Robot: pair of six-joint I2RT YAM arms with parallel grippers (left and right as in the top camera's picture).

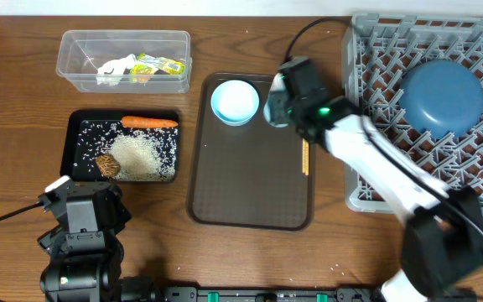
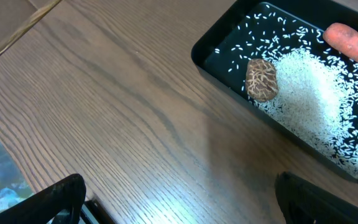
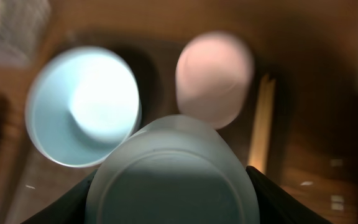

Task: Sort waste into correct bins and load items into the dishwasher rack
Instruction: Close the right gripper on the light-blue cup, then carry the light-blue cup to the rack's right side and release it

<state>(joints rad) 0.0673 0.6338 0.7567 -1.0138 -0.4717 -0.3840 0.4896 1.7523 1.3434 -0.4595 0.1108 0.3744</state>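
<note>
In the right wrist view my right gripper (image 3: pixel 173 193) is shut on a light blue cup (image 3: pixel 173 168), one finger on each side of it. Beyond it stand a white cup (image 3: pixel 215 78) and the small light blue bowl (image 3: pixel 82 106), with wooden chopsticks (image 3: pixel 261 124) to the right. The overhead view puts this gripper (image 1: pixel 277 105) beside the bowl (image 1: pixel 235 101), over the brown serving tray. The dark blue dish (image 1: pixel 443 99) lies in the grey rack (image 1: pixel 376 50). My left gripper (image 2: pixel 179 205) is open over bare wood, near the black tray (image 2: pixel 229 68).
The black tray (image 1: pixel 70 147) holds the carrot (image 1: pixel 149 122), a brown lump (image 1: pixel 107 165) and rice (image 1: pixel 145 155). The clear tub (image 1: pixel 82 42) holds crumpled paper (image 1: pixel 116 70) and wrappers (image 1: pixel 159 65). Chopsticks (image 1: pixel 305 157) lie at the right side of the brown serving tray (image 1: pixel 250 193).
</note>
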